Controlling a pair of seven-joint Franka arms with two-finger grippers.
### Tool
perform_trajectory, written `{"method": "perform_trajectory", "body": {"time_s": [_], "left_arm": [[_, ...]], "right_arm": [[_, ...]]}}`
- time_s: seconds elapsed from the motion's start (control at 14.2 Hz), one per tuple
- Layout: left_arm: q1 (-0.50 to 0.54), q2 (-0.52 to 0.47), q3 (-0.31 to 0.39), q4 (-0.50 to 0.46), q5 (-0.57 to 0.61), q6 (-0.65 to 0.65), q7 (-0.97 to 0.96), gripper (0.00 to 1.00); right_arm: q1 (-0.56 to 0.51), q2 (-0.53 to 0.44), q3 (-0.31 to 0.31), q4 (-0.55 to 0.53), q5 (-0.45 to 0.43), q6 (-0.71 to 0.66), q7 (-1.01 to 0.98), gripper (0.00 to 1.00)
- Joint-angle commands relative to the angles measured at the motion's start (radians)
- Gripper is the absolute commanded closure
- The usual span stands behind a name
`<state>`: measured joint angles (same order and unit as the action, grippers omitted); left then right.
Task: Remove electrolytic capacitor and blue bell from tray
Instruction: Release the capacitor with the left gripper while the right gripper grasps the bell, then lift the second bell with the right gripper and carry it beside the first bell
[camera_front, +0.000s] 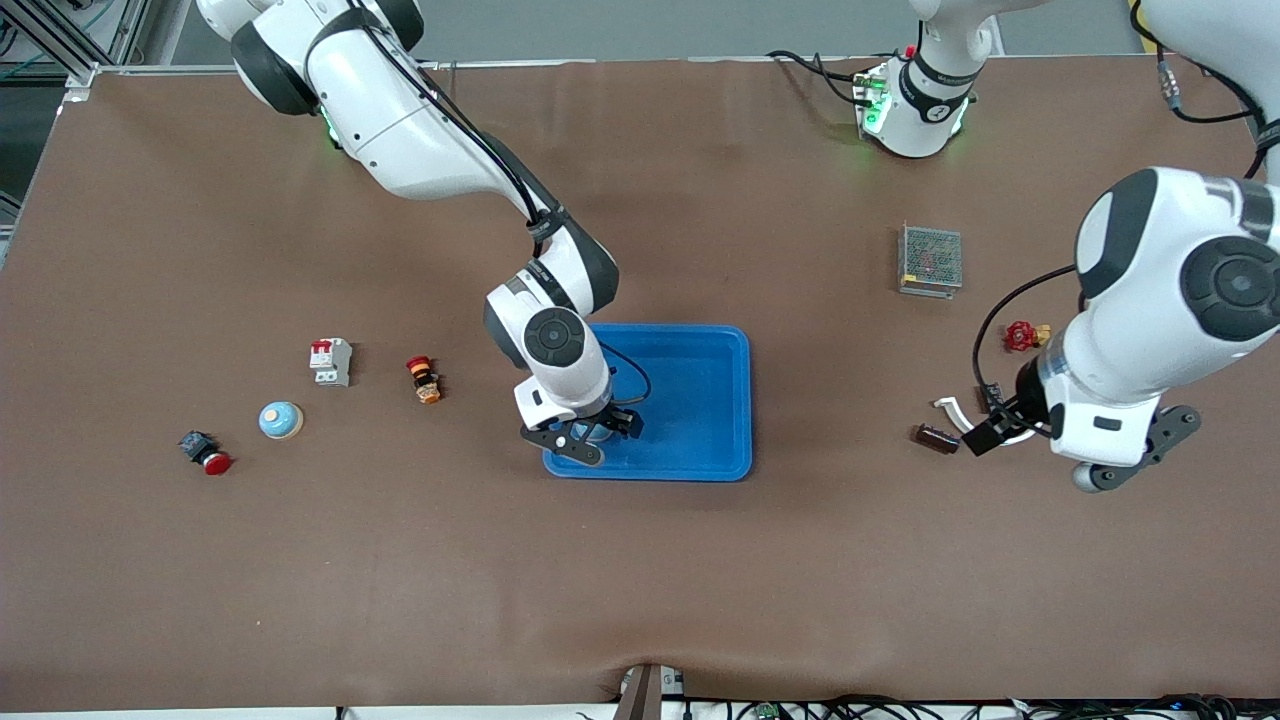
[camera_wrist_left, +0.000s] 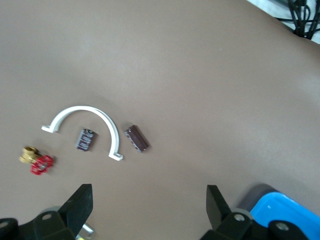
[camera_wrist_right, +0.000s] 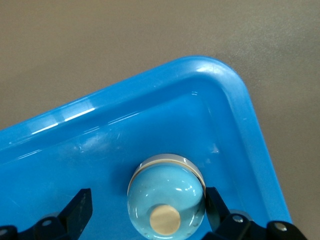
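Blue plastic tray mid-surface, holding pale blue dome bell between right gripper jaws, spread apart. Small dark cylindrical capacitor inside white curved clip toward the left arm's end from the tray, under left gripper, jaws apart.

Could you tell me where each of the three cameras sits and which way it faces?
Front view: high across the table, facing both arms, the tray at centre.
Left wrist view: on the left arm, looking down at the capacitor inside the white clamp; left gripper open.
Right wrist view: on the right arm, looking into the tray at the bell between the open right gripper.
All three show the tray.
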<state>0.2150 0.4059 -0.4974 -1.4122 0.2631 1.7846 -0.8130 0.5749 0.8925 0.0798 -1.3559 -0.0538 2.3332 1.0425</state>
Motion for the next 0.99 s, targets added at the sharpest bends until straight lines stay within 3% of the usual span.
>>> {"method": "perform_trajectory", "body": {"time_s": [0.0, 0.21, 0.28, 0.49, 0.63, 0.92], "left_arm": [[0.004, -0.087, -0.004, -0.017, -0.033, -0.056, 0.096, 0.00], [-0.009, -0.153, 0.005, -0.021, -0.038, -0.119, 0.167, 0.00], [-0.016, -0.180, 0.023, -0.022, -0.045, -0.142, 0.205, 0.00], [-0.075, -0.275, 0.159, -0.063, -0.175, -0.152, 0.360, 0.00], [-0.118, -0.341, 0.242, -0.109, -0.200, -0.171, 0.528, 0.00], [-0.174, -0.412, 0.315, -0.123, -0.199, -0.254, 0.676, 0.00]], "right_arm": [[0.010, 0.012, -0.006, 0.020, -0.029, 0.005, 0.014, 0.07], [0.010, 0.011, -0.006, -0.003, -0.125, 0.003, 0.013, 0.23], [0.010, 0.011, -0.006, -0.005, -0.144, 0.003, 0.020, 0.35], [0.010, 0.011, -0.006, -0.005, -0.144, 0.003, 0.022, 0.59], [0.010, 0.011, -0.006, -0.005, -0.144, 0.002, 0.024, 1.00], [-0.007, 0.002, -0.002, -0.003, -0.136, -0.011, 0.021, 1.00]]}}
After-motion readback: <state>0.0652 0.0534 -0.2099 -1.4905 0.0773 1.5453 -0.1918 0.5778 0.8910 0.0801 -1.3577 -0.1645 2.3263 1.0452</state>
